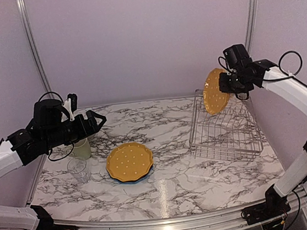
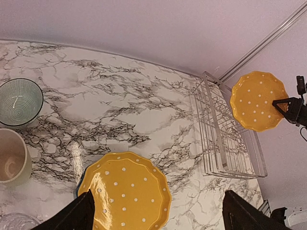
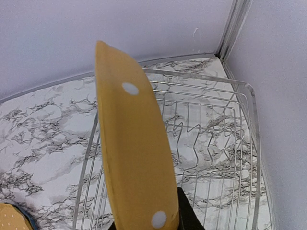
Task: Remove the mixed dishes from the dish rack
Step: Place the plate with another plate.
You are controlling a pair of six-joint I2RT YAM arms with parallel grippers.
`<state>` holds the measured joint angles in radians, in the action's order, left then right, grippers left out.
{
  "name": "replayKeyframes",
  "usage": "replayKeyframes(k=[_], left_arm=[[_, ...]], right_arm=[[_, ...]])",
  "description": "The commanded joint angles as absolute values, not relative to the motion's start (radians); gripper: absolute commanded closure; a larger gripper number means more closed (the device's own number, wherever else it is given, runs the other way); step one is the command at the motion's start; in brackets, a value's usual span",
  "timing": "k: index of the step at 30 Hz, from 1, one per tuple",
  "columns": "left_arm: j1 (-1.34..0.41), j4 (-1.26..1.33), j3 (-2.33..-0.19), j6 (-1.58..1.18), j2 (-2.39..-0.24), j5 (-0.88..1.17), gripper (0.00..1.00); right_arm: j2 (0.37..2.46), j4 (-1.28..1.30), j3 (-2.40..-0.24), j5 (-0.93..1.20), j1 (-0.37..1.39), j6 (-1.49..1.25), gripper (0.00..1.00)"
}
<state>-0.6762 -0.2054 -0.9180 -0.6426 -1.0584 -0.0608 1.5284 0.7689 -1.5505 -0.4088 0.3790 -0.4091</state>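
- The right end effector (image 1: pixel 229 84) pinches the rim of one yellow-orange dotted scalloped plate (image 1: pixel 216 91). I see the plate held upright on edge, its dotted face turned toward the left arm.
- In the right wrist view this held plate appears edge-on over the dish rack (image 1: pixel 225 132), with one dark finger (image 3: pixel 186 215) showing at its lower rim. I cannot tell whether the plate's lowest edge touches the wires.
- The dish rack, of silver wire, sits on the right half of the marble surface (image 1: pixel 165 119), close to the right wall.
- The left end effector (image 1: pixel 100 123) has its fingers spread wide and holds nothing. It hovers above the left side of the surface, over the mug.
- The second yellow-orange dotted plate (image 1: pixel 129 161) lies flat near the middle of the surface. It is stacked on the blue plate (image 1: pixel 122 181), of which I see only a thin rim.
- The pale green mug (image 1: pixel 82 149) stands upright to the left of the stacked plates, under the left arm.
- The clear glass (image 1: pixel 78 170) stands upright just beside the mug, on its near side.
- The small pale bowl (image 2: pixel 19 101) stands upright on the surface beyond the mug. I see it in the left wrist view only.
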Motion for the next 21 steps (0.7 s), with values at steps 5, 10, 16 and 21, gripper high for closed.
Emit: replayKeyframes(k=[5, 10, 16, 21], left_arm=[[-0.676, -0.179, -0.940, -0.634, -1.080, -0.052, 0.05], [-0.676, -0.163, -0.925, -0.640, -1.075, -0.060, 0.05], [-0.676, -0.152, -0.935, -0.640, -1.093, -0.046, 0.05], [-0.676, -0.152, -0.932, -0.644, -1.082, -0.053, 0.05]], right_arm=[[1.411, 0.394, -1.496, 0.174, 0.334, -0.412, 1.00], [1.419, 0.289, -1.425, 0.375, 0.336, -0.497, 1.00], [1.471, 0.168, -1.341, 0.496, 0.396, -0.607, 1.00], [1.542, 0.099, -1.303, 0.509, 0.499, -0.658, 1.00]])
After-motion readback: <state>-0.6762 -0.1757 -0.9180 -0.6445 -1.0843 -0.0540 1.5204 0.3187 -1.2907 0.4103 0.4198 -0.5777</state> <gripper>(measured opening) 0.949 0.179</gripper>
